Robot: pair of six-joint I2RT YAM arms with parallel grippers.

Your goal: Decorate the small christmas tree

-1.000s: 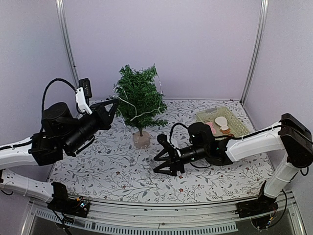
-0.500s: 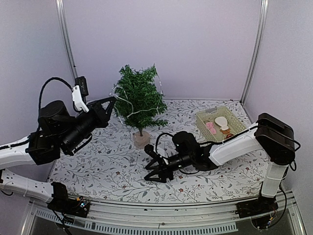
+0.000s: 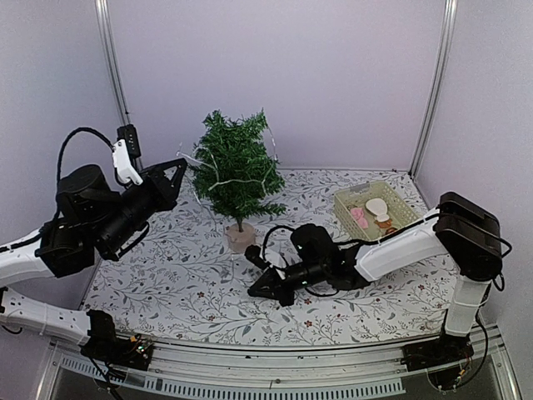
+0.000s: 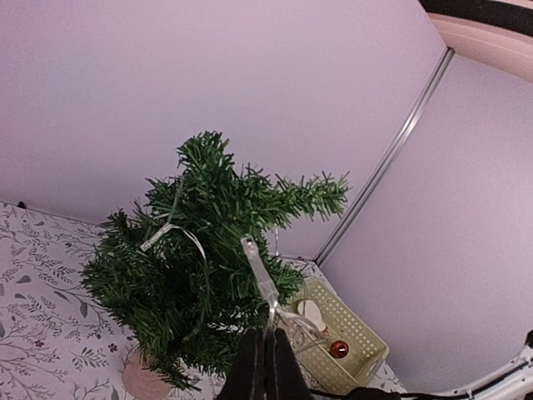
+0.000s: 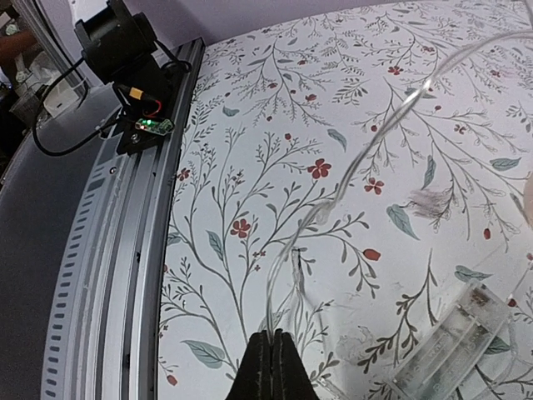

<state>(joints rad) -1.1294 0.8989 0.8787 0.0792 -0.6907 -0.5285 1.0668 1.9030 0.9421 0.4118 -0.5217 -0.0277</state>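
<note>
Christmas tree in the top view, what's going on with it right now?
The arms are stringing lights on the small christmas tree. The left claw is shut on the clear light string up beside the branches, where part of it is already draped. The right claw is shut on the same string low over the table, beside the clear battery pack lying there. The ornaments sit in the basket.
</note>
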